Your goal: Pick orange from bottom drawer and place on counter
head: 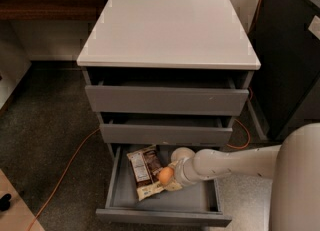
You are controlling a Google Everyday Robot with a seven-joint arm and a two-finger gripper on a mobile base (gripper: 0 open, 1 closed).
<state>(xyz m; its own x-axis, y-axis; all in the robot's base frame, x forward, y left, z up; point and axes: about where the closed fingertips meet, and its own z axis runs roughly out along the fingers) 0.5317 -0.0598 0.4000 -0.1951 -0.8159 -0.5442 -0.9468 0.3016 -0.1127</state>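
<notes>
The orange point(165, 175) is small and round, at the tip of my gripper point(170, 174) inside the open bottom drawer point(160, 218). It is over the edge of a brown snack packet point(142, 167). My pale arm reaches in from the right, and the gripper is closed around the orange, partly hiding its right side. The counter point(167, 30) is the flat white top of the cabinet, well above the gripper.
The middle drawer point(165, 134) and the top drawer point(165, 100) stand slightly open above the gripper. A dark cabinet point(285, 65) stands to the right. An orange cable point(65, 175) runs over the floor at the left. My white body point(300, 185) fills the lower right.
</notes>
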